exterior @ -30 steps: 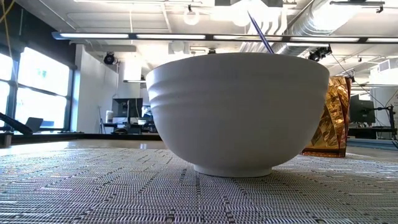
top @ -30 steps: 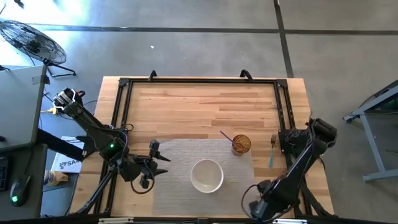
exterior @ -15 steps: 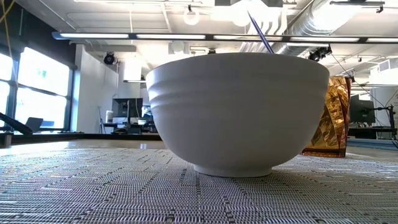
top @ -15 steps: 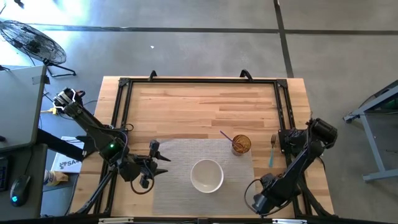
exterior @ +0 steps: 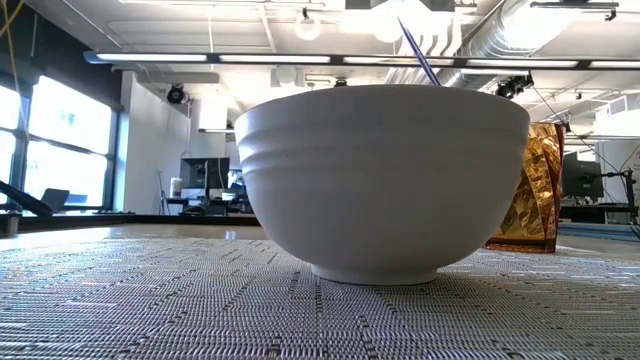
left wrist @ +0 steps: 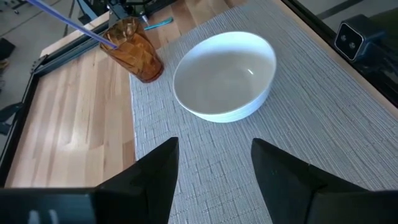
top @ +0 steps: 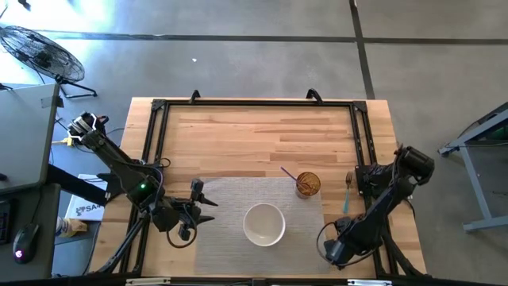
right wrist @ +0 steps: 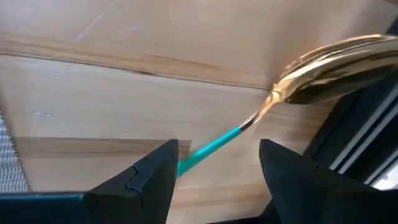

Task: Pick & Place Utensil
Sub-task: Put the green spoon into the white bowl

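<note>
Grey concrete floor (top: 238,56) all round, crossed by dark seams. A standing fan (top: 36,52) at the far left corner, beside a grey desk (top: 24,135) with a mouse (top: 24,242) at its near end. A metal frame (top: 480,139) off to the right. Seen level across the worktop: tall bright windows (exterior: 60,150) at left, monitors (exterior: 205,175) on a far bench, long strip lights (exterior: 300,58) overhead, white ducts and pipes (exterior: 500,40) under an open ceiling.
</note>
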You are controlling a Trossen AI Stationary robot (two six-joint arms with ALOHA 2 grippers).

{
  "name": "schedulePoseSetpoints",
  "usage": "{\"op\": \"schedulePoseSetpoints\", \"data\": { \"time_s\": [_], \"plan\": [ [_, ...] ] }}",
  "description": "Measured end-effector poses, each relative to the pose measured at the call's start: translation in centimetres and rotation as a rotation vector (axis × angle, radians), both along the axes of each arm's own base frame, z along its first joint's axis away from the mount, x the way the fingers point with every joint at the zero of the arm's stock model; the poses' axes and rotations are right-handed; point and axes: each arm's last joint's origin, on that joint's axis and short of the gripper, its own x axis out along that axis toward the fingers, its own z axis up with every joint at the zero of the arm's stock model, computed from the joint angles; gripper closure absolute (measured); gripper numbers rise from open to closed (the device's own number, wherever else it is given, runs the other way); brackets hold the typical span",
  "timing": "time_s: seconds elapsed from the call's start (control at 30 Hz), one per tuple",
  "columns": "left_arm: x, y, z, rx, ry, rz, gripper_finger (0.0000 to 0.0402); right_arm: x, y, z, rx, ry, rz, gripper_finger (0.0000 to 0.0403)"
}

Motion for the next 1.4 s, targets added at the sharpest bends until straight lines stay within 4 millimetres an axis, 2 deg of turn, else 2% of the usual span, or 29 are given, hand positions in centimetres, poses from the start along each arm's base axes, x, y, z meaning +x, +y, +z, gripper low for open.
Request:
{"op": "schedulePoseSetpoints", "data": {
  "time_s": [0.23,0.53,0.73,0.93,1.23,1.4],
  "plan": [
    [0.0,0.0,0.0,-0.002,0.001,-0.002,0.0204,-0.1,-0.3,-0.7,0.034,-0.033,0.023,0.0194],
    [0.0,0.0,0.0,-0.002,0.002,-0.002,0.0204,0.2,0.0,-0.8,0.070,-0.096,0.070,0.0240],
    [0.0,0.0,0.0,-0.002,0.002,-0.002,0.0204,0.2,-0.2,-0.2,0.053,-0.160,0.086,0.0276],
    [0.0,0.0,0.0,-0.002,0.002,-0.002,0.0204,0.6,-0.6,0.7,-0.012,-0.313,0.090,0.0294],
    [0.0,0.0,0.0,-0.005,0.002,-0.002,0.0204,0.1,-0.8,0.8,-0.002,-0.200,0.056,0.0293],
    [0.0,0.0,0.0,-0.011,0.003,0.002,0.0204,0.2,-1.0,0.8,-0.016,-0.204,0.049,0.0292]
  ]
}}
